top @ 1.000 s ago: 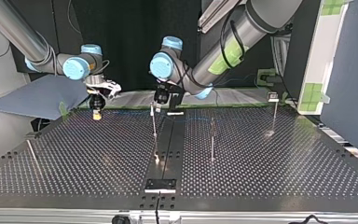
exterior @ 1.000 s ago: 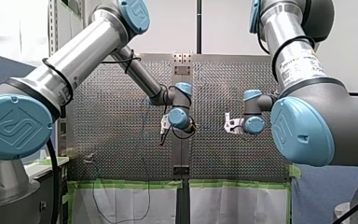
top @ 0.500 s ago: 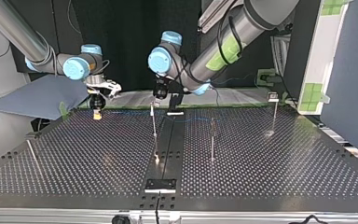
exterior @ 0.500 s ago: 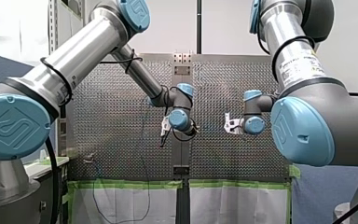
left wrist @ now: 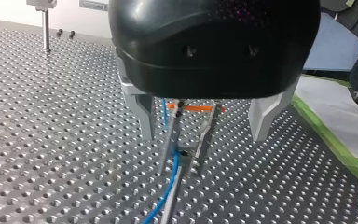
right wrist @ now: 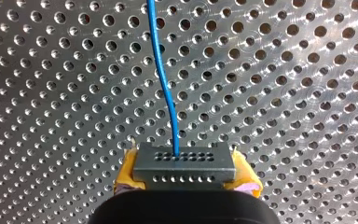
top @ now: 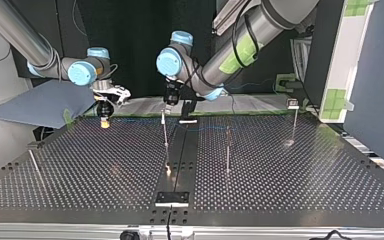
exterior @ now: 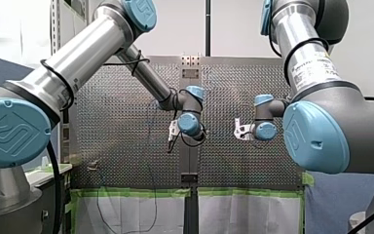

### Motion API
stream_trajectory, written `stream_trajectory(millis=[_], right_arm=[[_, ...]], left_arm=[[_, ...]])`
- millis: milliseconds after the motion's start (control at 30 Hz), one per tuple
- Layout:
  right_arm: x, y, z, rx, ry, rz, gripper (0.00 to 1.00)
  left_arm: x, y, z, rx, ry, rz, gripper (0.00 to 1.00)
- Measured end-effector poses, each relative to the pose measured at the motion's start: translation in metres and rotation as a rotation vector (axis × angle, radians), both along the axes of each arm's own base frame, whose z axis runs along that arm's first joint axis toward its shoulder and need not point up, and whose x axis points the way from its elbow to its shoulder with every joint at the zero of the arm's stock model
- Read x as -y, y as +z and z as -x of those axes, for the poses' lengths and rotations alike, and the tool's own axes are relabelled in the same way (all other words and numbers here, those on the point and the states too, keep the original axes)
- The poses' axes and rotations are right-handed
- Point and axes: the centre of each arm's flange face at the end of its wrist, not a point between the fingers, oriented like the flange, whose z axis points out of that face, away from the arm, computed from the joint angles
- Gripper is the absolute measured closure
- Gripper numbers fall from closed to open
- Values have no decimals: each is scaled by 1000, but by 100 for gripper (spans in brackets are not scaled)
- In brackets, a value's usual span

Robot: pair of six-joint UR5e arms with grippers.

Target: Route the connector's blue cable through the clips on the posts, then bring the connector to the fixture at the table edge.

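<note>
Gripping the connector [right wrist: 184, 163] in my right gripper's [right wrist: 186, 171] yellow pads [right wrist: 129, 167], blue cable [right wrist: 164, 79] leaving at twelve o'clock; my left gripper's [left wrist: 182, 169] open fingers [left wrist: 169, 148] surround a post top, that cable alongside.

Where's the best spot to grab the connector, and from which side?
Probably the two short ends of the connector, coming from behind, opposite the face where the blue cable exits. It is a flat-sided rectangular block, so the grip seats squarely and the cable is left free. My right gripper holds it this way.

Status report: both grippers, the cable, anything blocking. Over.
Right gripper shut on connector. Left gripper at post top, blue cable alongside. No obstruction seen.
</note>
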Motion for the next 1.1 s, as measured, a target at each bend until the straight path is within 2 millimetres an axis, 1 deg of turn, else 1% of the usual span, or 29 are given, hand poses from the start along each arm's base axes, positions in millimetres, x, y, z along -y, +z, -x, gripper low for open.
stream_trajectory(millis=[200, 833, 967, 1100], right_arm=[[0, -1, 0, 0, 3, -1, 100], [0, -4, 0, 0, 4, -6, 100], [0, -4, 0, 0, 4, -7, 100], [0, -4, 0, 0, 4, -8, 100]], left_arm=[[3, 6, 3, 7, -3, 6, 2], [9, 6, 11, 6, -18, -3, 2], [10, 10, 26, 0, -21, -34, 2], [15, 20, 48, 17, -20, -24, 2]])
